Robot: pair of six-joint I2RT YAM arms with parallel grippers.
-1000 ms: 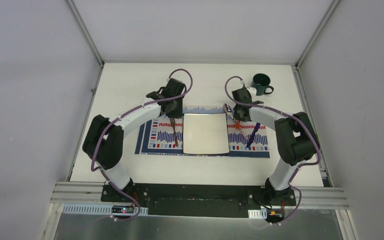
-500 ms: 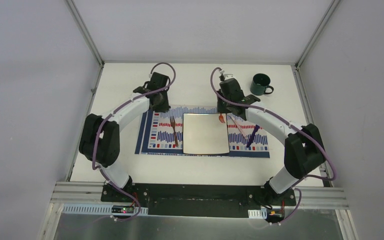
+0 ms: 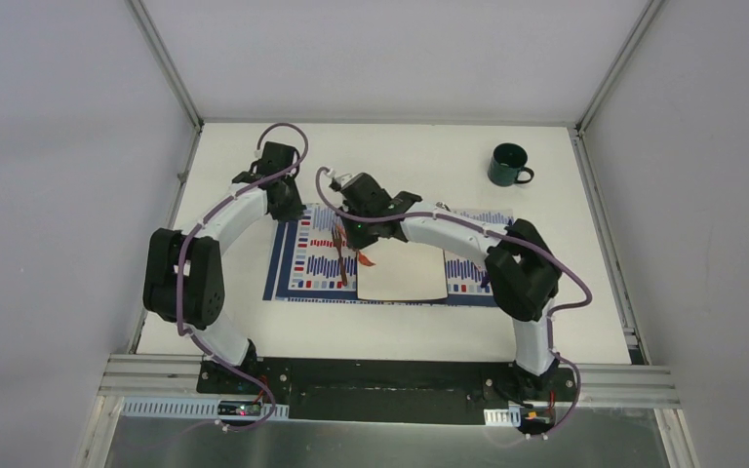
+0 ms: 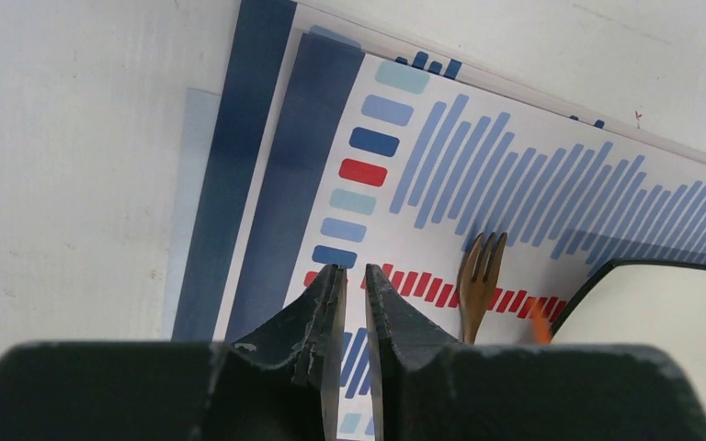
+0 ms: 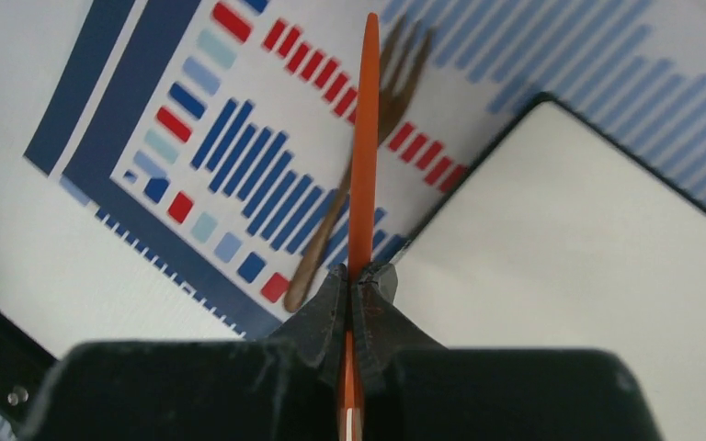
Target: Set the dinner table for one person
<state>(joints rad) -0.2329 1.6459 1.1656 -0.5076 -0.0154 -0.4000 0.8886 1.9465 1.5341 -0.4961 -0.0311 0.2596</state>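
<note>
The dinner table (image 3: 400, 156) is a white top carrying a striped placemat (image 3: 307, 263) with a square white plate (image 3: 405, 273) on it. A brown fork (image 3: 340, 255) lies on the mat left of the plate. My right gripper (image 3: 361, 234) reaches across to the plate's left edge, shut on a thin orange utensil (image 3: 364, 259). In the right wrist view the gripper (image 5: 360, 273) holds the utensil (image 5: 364, 138) edge-on over the fork (image 5: 391, 87). My left gripper (image 4: 355, 269) hovers over the mat's far-left part (image 4: 441, 175), narrowly open and empty, with the fork (image 4: 480, 276) to its right.
A dark green mug (image 3: 507, 164) stands at the far right of the table, off the mat. The right arm's forearm and elbow (image 3: 512, 268) lie over the plate's far edge and the right part of the mat. Aluminium rails edge the table.
The right arm has swung left across the plate with the orange utensil, from the plate's right side to over the fork. The left gripper has drawn back from the fork toward the far left.
</note>
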